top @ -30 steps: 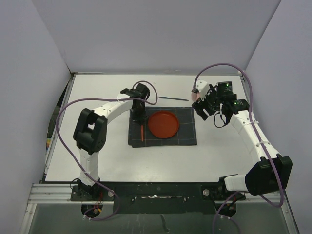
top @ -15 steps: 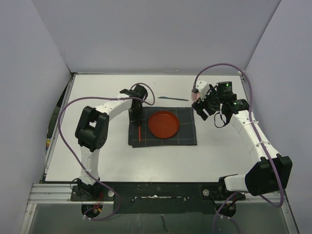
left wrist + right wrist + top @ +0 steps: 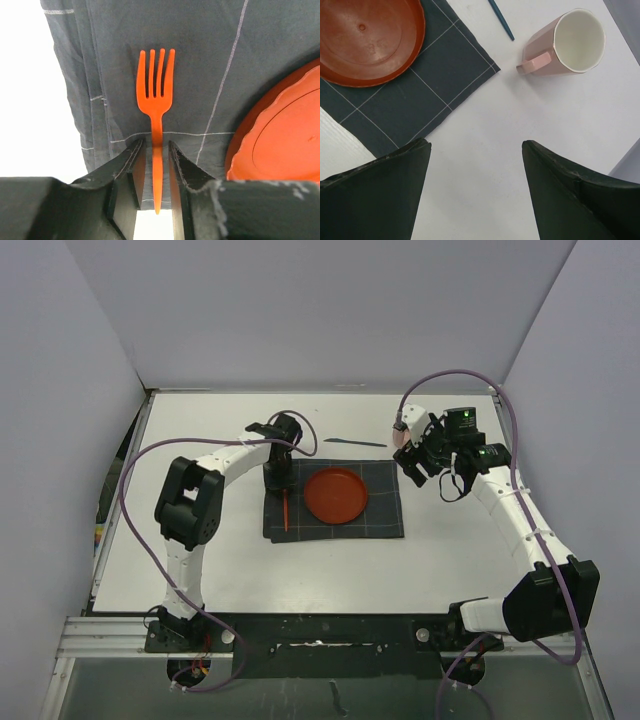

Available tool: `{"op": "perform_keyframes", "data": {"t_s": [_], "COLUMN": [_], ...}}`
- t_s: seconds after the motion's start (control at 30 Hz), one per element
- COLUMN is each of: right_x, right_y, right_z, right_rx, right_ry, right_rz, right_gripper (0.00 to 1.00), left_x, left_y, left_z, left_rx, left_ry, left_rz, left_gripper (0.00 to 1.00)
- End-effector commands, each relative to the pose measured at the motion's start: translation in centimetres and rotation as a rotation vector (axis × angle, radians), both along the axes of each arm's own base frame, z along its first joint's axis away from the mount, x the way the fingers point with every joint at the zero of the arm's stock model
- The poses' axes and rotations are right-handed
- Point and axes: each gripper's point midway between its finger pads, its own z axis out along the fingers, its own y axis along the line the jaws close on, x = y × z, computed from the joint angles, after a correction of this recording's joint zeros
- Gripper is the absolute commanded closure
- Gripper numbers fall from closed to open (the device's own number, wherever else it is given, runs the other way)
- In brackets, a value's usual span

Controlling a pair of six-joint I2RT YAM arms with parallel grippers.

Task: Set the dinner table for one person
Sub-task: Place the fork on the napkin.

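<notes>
I judge this to be the fork-placing step. The fork (image 3: 156,85) lies flat along the left edge of the mat (image 3: 200,60), beside the plate (image 3: 285,135). The left gripper (image 3: 156,145) has its jaws slightly apart either side of the handle, not pinching it. The right gripper (image 3: 476,144) hangs wide apart and empty over the dinner table (image 3: 450,550), off the mat's far right corner. Next I'd lift the left arm straight clear, then fetch the knife (image 3: 501,20) or the mug (image 3: 570,42).

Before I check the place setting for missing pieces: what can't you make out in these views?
Blue utensil: too thin in the top view; cut off by the right wrist view's top edge. Type unclear.
Mug: largely hidden by the right arm in the top view.
Fork: one end under the left jaws in the top view.
</notes>
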Motion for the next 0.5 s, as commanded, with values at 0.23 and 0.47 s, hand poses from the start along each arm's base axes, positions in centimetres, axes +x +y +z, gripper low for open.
{"op": "perform_keyframes", "data": {"t_s": [0.23, 0.47], "right_x": [0.4, 2.8], "right_y": [0.2, 2.5], "right_z": [1.7, 4.3], "right_rx": [0.026, -0.019], "right_ry": [-0.057, -0.148], "right_rz": [0.009, 0.082], "right_gripper": [0.24, 0.25], "left_x": [1.6, 2.7], "left_y": [0.4, 2.8], "left_z": [1.2, 8.3], "left_rx": [0.025, 0.113], "left_ry": [-0.063, -0.226], "left_rz": [-0.004, 0.001], "left_gripper": [0.69, 0.68]}}
